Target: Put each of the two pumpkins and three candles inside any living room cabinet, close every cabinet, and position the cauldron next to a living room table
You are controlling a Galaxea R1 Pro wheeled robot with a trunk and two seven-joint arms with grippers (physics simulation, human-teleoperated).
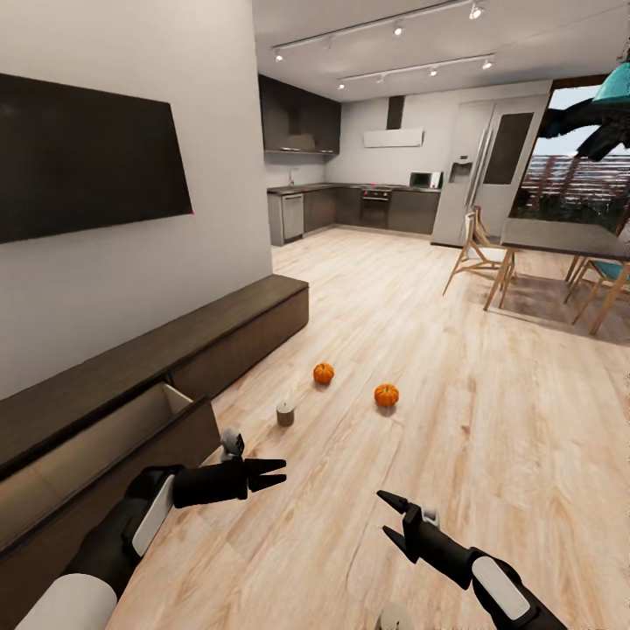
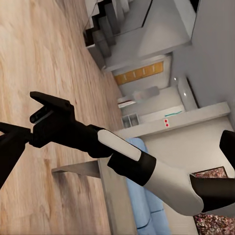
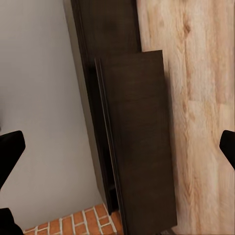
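Two orange pumpkins [image 1: 324, 374] [image 1: 386, 395] sit on the wood floor ahead of me. A short grey-beige candle [image 1: 285, 413] stands just left of them, close to the cabinet [image 1: 219, 328]. That long dark-brown unit runs along the left wall, and one front [image 1: 131, 455] is pulled out, showing a lighter wooden inside; the right wrist view sees this cabinet [image 3: 137, 137] from the front. My left gripper [image 1: 278, 472] hovers open beside the pulled-out front. My right gripper [image 1: 383, 514] is open over bare floor, nearer to me than the pumpkins. The cauldron is out of view.
A black TV [image 1: 87, 157] hangs over the cabinet. A dining table [image 1: 560, 236] with wooden chairs [image 1: 477, 249] stands at the far right, with kitchen cupboards [image 1: 367, 206] behind. In the left wrist view, a grey table top [image 2: 110, 191] and blue sofa [image 2: 142, 205] lie past my right arm [image 2: 122, 156].
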